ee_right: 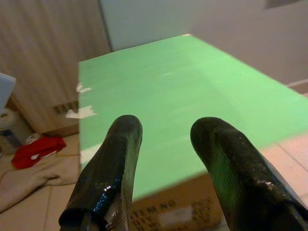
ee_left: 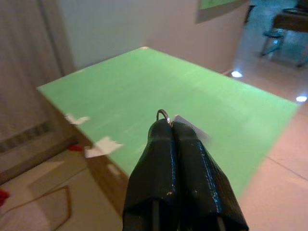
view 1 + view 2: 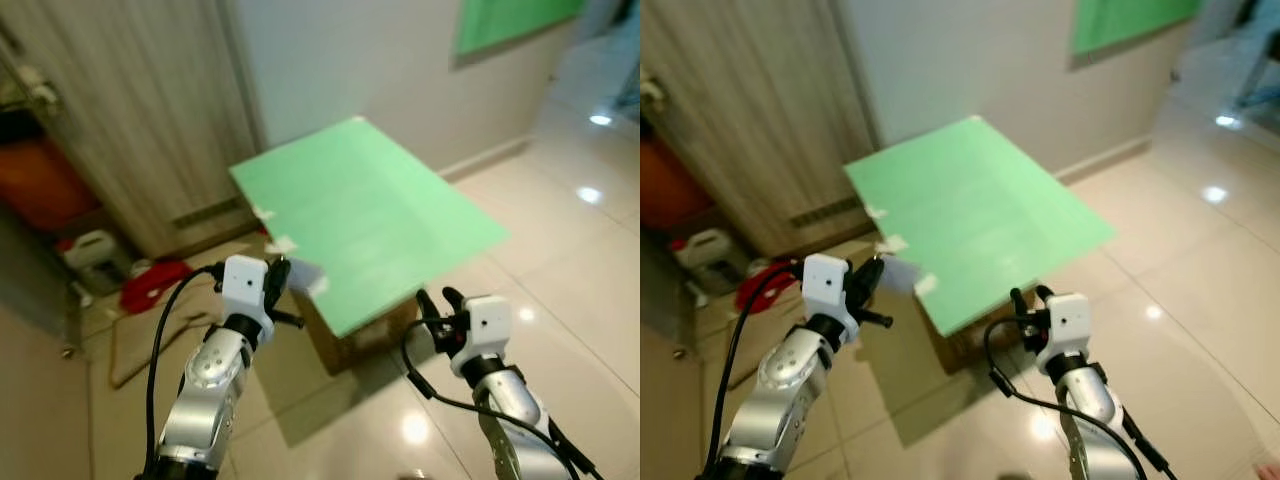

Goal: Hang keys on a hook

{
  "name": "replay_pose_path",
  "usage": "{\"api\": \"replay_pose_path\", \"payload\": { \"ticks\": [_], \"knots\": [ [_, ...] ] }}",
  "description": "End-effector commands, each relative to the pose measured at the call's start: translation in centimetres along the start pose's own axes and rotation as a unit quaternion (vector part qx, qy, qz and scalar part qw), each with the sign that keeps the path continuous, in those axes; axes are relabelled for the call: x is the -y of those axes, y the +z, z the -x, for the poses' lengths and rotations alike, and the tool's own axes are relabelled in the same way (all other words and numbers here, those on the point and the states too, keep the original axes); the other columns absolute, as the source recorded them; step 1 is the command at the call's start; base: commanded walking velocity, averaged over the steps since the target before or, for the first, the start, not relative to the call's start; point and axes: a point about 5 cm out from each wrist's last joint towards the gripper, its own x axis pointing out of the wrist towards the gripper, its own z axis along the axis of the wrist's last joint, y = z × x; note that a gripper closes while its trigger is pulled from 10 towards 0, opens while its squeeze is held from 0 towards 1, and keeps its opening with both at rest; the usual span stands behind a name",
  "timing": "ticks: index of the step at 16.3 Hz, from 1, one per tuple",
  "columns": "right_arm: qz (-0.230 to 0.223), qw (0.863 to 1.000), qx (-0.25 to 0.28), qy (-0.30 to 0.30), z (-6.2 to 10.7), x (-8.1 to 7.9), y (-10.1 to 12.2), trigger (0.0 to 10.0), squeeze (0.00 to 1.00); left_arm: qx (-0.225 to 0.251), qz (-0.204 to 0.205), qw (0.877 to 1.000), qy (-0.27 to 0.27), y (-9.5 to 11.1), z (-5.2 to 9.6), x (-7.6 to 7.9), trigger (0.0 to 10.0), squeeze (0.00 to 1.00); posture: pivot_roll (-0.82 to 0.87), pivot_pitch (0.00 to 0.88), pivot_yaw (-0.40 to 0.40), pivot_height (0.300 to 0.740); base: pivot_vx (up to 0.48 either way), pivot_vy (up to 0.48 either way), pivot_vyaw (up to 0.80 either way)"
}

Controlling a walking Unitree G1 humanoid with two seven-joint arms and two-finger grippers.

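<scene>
Left gripper [image 2: 171, 126] pinching key ring [image 2: 163, 115]; right gripper [image 1: 163, 132] spread, empty, near green board [image 3: 370, 215] edge.

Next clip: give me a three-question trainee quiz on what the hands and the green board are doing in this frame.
1. True or false: the left hand is shut on a small metal key ring.
2. Which hand has its fingers spread apart? A) left B) right
3. Fill in: the green board lies on top of a cardboard ____.

Key: 1 true; 2 B; 3 box.
</scene>
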Motion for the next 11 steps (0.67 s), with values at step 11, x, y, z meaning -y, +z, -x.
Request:
{"api": "replay_pose_path", "payload": {
  "ticks": [11],
  "knots": [
    [-0.005,1.000,-0.007,0.015,-0.74,-0.46,-0.22,10.0,0.00,-0.017,-0.010,1.000,0.013,-1.01,0.79,-0.33,0.0,0.00,-0.21,0.019,0.110,0.727,0.000,0.000,0.47]
  ]
}}
